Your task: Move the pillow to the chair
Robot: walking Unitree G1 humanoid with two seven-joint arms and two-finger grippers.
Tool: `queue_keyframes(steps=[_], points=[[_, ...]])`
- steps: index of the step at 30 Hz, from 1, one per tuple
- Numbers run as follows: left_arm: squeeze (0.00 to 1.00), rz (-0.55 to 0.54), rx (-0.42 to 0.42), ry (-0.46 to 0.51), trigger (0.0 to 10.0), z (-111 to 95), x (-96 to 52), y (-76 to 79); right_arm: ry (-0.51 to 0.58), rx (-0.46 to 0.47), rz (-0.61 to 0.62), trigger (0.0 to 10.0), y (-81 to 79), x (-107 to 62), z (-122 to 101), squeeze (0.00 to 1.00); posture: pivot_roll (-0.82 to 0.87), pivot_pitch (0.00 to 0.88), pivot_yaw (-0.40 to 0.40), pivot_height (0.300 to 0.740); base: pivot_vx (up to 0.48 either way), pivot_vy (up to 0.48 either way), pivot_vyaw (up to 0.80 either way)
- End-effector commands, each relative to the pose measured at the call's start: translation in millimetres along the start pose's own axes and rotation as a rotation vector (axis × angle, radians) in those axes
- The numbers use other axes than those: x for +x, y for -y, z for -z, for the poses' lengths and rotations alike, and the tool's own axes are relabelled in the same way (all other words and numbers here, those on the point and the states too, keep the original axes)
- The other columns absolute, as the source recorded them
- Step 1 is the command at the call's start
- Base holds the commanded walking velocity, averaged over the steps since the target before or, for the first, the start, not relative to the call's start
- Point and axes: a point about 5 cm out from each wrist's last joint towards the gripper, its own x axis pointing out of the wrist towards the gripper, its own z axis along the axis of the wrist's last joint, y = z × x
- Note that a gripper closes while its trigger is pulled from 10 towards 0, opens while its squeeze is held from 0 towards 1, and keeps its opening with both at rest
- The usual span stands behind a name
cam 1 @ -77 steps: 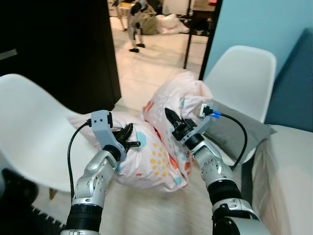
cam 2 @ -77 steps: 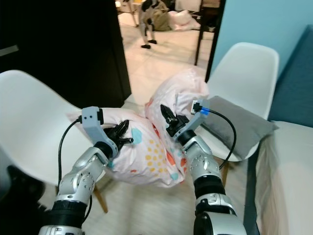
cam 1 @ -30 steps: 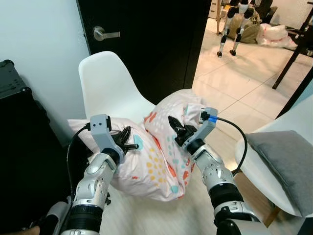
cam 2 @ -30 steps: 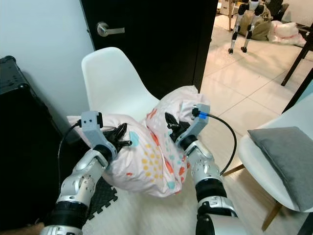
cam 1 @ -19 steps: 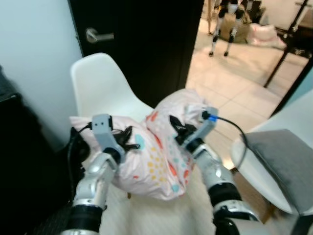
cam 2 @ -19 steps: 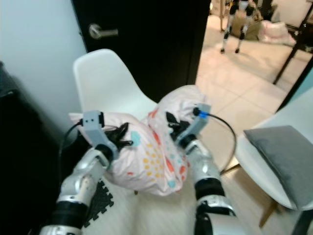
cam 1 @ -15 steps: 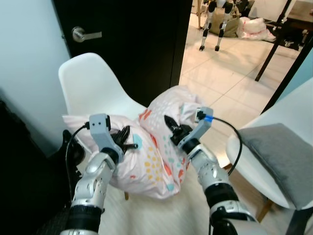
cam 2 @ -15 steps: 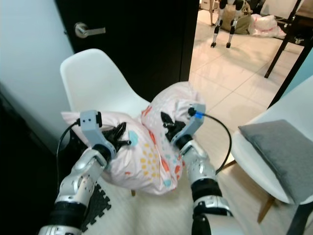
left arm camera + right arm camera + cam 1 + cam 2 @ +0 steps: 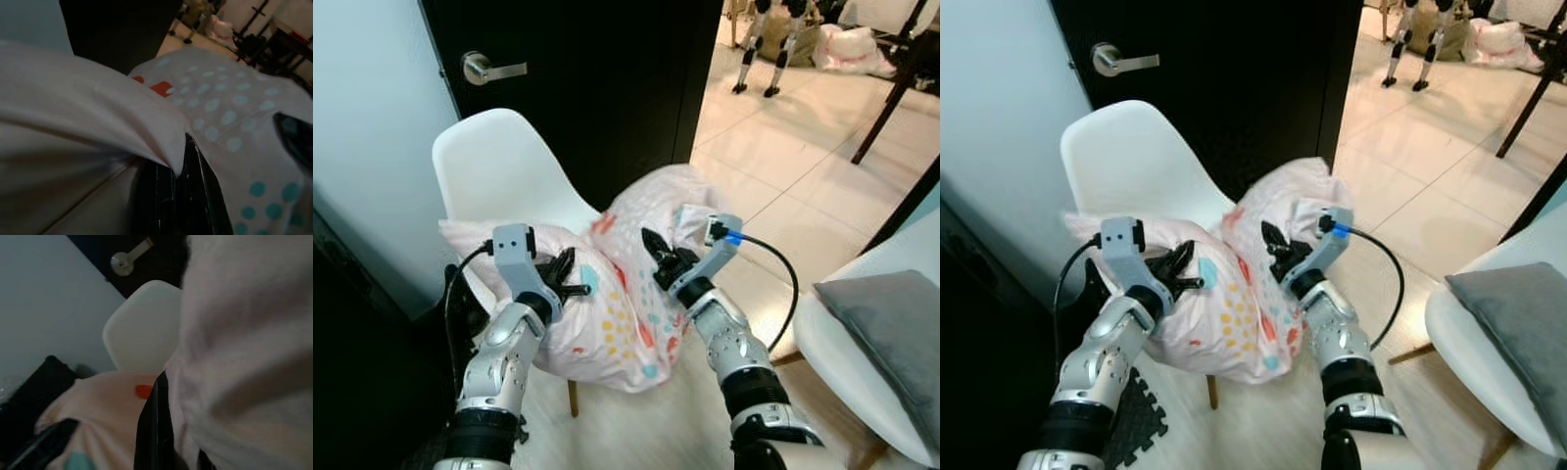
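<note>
Both grippers, left gripper [image 9: 570, 285] and right gripper [image 9: 658, 262], clench folds of the spotted pink pillow [image 9: 612, 294], held over the white shell chair [image 9: 499, 171] at 11 o'clock. Thin fabric pinches may slip, dropping it short.

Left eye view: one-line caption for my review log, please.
Both end effectors, left and right, grip a spotted pillow in front of a white chair.
</note>
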Motion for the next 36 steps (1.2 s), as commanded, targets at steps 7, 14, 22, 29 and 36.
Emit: queue_keyframes(steps=[7, 14, 22, 29, 36], points=[[0.0, 0.051, 0.014, 0.025, 10.0, -7, 2.2, 9.4, 0.013, 0.02, -0.115, 10.0, -21.5, 10.6, 0, 0.0, 0.0, 0.103, 0.011, 0.74, 0.354, 0.0, 0.45], [0.0, 0.066, 0.018, 0.009, 10.0, -3, 1.6, 14.0, -0.073, -0.033, -0.086, 10.0, -18.6, 9.5, 11, 0.0, 0.0, 0.105, 0.011, 0.74, 0.252, 0.0, 0.0], [0.0, 0.069, 0.0, 0.001, 10.0, 0, 0.4, 15.2, -0.152, -0.115, -0.02, 10.0, -13.5, 8.2, 22, 0.0, 0.0, 0.1, 0.012, 0.74, 0.0, 0.0, 0.0], [0.0, 0.07, -0.005, 0.01, 10.0, -1, 0.6, 15.2, -0.154, -0.117, -0.018, 10.0, -14.1, 10.4, 22, 0.0, 0.01, 0.098, 0.009, 0.74, 0.0, 0.0, 0.0], [0.0, 0.06, -0.002, 0.02, 10.0, -3, 0.9, 14.7, -0.148, -0.12, -0.018, 10.0, -14.0, 13.7, 20, 0.0, 0.01, 0.103, 0.006, 0.74, 0.0, 0.0, 0.0]])
